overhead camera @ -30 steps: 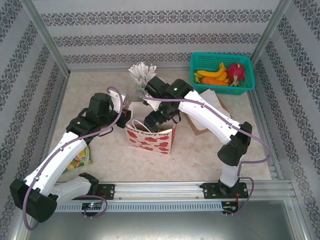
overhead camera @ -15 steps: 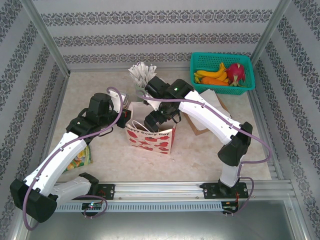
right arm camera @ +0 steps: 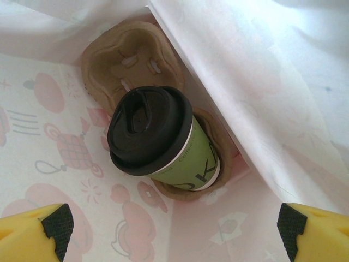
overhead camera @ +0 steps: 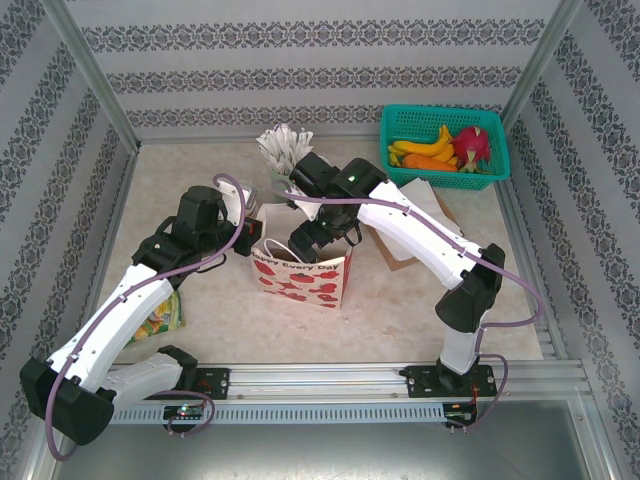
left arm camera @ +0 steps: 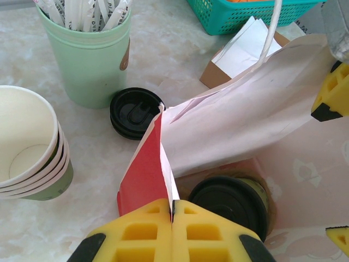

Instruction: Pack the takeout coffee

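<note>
Sitting lid-up in the carrier (right arm camera: 131,54) inside the bag (left arm camera: 144,174), the coffee (right arm camera: 155,136) is straight below the wide-open right jaws; left jaws are clamped on the bag's edge.

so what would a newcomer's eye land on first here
The red-printed bag in the middle of the table stands out first, with the left gripper pinched shut on its rim. Inside it the coffee, with its black lid, sits in one pocket of a brown carrier. The right gripper is open over it.
</note>
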Controlling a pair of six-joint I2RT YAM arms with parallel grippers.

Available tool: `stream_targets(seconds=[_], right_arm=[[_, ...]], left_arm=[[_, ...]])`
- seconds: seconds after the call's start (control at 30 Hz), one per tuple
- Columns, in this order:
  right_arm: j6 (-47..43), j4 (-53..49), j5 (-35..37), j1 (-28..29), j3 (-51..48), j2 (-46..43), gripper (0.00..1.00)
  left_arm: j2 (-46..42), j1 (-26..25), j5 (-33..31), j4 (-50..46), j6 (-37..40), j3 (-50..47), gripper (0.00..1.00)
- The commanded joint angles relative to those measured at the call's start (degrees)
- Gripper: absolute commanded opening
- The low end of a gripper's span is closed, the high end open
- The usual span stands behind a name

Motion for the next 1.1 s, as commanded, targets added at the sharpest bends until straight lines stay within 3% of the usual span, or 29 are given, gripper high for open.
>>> stream_targets(seconds=[0.0,0.07,0.17,0.27,0.57,0.7,1.07], right_arm=[[1.78,1.68,1.05,0.55,-1.38,-2.67,0.97],[3.29,4.54,2.22,0.55,-3.19,-4.13,0.96],[4.42,7.34,1.41,0.55,-4.81,-4.86,0.83],[5.95,8.73,1.61,0.77,-4.42,-3.82,0.59],[5.93,12.28,-1.37,2.28,-3.03,0.62,0.03],[6.05,12.95,-4.22,2.81,-3.05,3.20,0.00],[6.46,11.93,0.83,3.18,-6.73,6.17,0.00]], left_arm=[[-0.56,-0.64,-0.77,-1.18,-0.67,-1.58,0.00],[-0.49,-0.62,-0.66,-0.91,-0.58,-1.59,0.00],[-0.34,-0.59,-0.39,-0.56,-0.50,-1.52,0.00],[-0.22,-0.62,0.34,-0.18,-0.59,-1.57,0.00],[0.34,-0.61,0.45,0.21,-0.41,-1.49,0.00],[0.59,-0.60,0.39,0.40,-0.58,-1.50,0.00],[-0.36,-0.65,-0.78,0.58,-1.02,-2.43,0.00]])
